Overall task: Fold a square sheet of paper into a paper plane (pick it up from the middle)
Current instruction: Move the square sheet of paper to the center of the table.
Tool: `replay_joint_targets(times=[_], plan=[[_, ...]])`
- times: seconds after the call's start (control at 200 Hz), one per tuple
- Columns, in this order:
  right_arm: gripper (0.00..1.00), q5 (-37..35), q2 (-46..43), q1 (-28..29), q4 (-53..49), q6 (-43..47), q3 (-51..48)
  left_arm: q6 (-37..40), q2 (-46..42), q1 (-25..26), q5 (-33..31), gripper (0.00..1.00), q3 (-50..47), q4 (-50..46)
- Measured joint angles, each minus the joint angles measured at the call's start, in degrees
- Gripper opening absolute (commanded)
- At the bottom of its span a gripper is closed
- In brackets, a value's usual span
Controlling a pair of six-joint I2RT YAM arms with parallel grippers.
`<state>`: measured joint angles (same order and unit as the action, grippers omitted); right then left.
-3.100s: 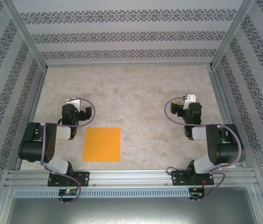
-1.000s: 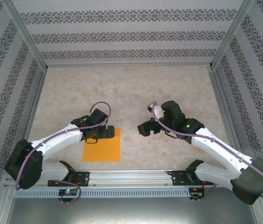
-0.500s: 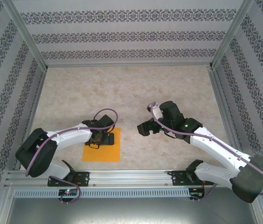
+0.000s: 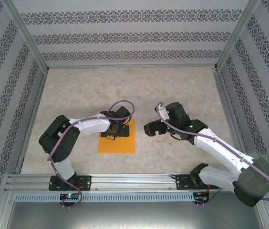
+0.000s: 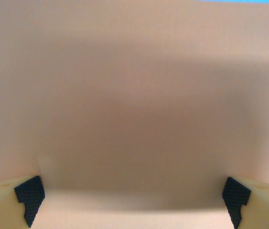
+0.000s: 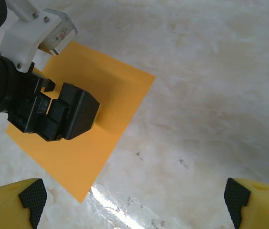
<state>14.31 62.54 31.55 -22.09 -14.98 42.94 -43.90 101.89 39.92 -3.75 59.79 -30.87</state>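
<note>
The square sheet of paper [image 4: 121, 145] is plain bright orange and lies flat and uncreased on the marble table, near the front centre. No paper plane is in view. My left gripper [image 4: 112, 130] points down onto the sheet's upper middle, jaws wide open. In the left wrist view the orange paper [image 5: 134, 95] spreads out between the spread black fingertips [image 5: 29, 198] of the left gripper [image 5: 132, 202]. My right gripper [image 4: 149, 129] hovers open just right of the sheet, apart from it. In the right wrist view the right gripper [image 6: 134, 200] is over bare table, beside the paper [image 6: 91, 152] and the left gripper's black body [image 6: 53, 112].
The marble tabletop [image 4: 125, 86] is walled by patterned panels at the back and sides. An aluminium rail [image 4: 134, 181] carrying both arm bases runs along the near edge. Metal frame posts stand at the back corners.
The left gripper has moved right and slightly away from the rail, and the orange sheet has slid with it toward the centre. The right arm has reached in toward the sheet.
</note>
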Motion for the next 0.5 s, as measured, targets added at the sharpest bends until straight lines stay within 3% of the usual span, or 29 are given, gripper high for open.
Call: replay_joint_targets(times=[0.5], plan=[[0.98,4.55,-3.91,-11.37,-1.27,-1.40,-5.20,-2.19,17.79,2.40,1.03,1.00,25.35,0.13]])
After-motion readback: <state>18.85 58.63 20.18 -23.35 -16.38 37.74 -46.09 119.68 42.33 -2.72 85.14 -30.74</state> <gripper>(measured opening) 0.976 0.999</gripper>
